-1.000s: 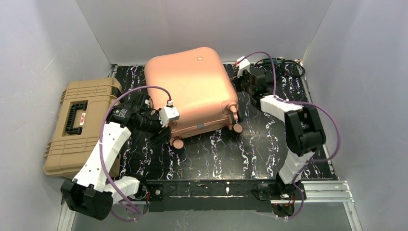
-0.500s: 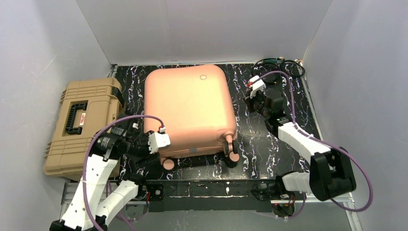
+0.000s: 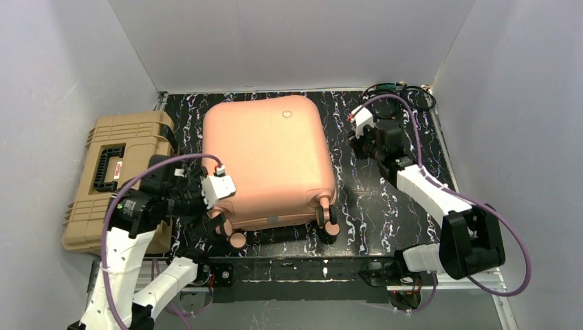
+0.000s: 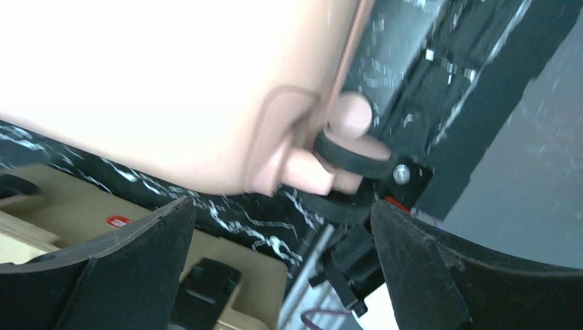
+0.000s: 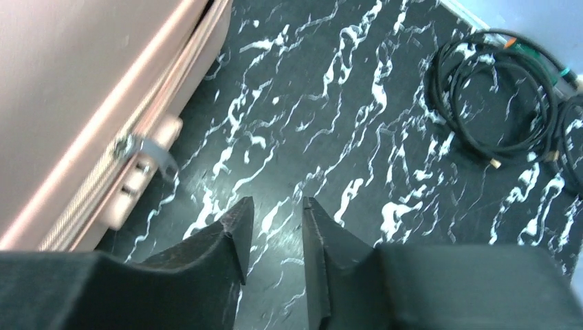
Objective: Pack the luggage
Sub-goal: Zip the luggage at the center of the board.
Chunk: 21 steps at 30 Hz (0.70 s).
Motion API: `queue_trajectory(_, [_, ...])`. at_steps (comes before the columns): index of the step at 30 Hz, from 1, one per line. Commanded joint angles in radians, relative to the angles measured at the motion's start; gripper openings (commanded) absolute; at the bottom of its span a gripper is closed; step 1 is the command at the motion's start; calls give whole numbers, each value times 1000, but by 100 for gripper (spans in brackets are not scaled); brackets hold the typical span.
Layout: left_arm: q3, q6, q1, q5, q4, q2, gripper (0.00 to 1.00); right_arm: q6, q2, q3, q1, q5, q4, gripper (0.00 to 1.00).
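Peach suitcase (image 3: 268,161) lies closed mid-frame — packing progress unclear; left tool (image 4: 280,206) spread wide, right tool (image 5: 275,206) barely parted — both empty.

Robot lab test cell, not a home: plain white panel walls (image 3: 289,41) box in bench (image 3: 371,213) on 3 sides. Alu. extrusion rail (image 3: 460,267) at near right corner. Left arm (image 3: 120,251) & right arm (image 3: 430,192) bolted at near edge, purple cable (image 3: 185,157) looping. Spare cables (image 3: 402,91) coiled at far right corner.
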Motion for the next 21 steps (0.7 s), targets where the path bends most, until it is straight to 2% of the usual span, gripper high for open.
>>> queue_trajectory(1, [197,-116,3,168,31,33,98,-27,70,220,0,-25,-57,43])
queue_trajectory(4, [277,-195,20,111,124,57,98,3,109,281,0,-32,-36,45])
queue_trajectory(7, [266,-311,44,-158,287,93,98,21,126,292,0,-41,9,43])
queue_trajectory(10, [230,-333,68,-415,391,163,95,40,140,286,0,-54,42,33])
queue_trajectory(12, [209,-350,86,-472,433,210,87,60,148,279,0,-65,60,23])
queue_trajectory(16, [219,-399,125,-539,486,329,28,90,168,273,0,-94,71,8])
queue_trajectory(18, [220,-394,154,-584,531,388,9,101,175,277,0,-107,69,7])
queue_trajectory(19, [214,-383,167,-614,560,413,1,106,180,280,0,-115,65,7])
queue_trajectory(21, [188,-353,186,-660,637,450,0,108,189,287,0,-127,61,6])
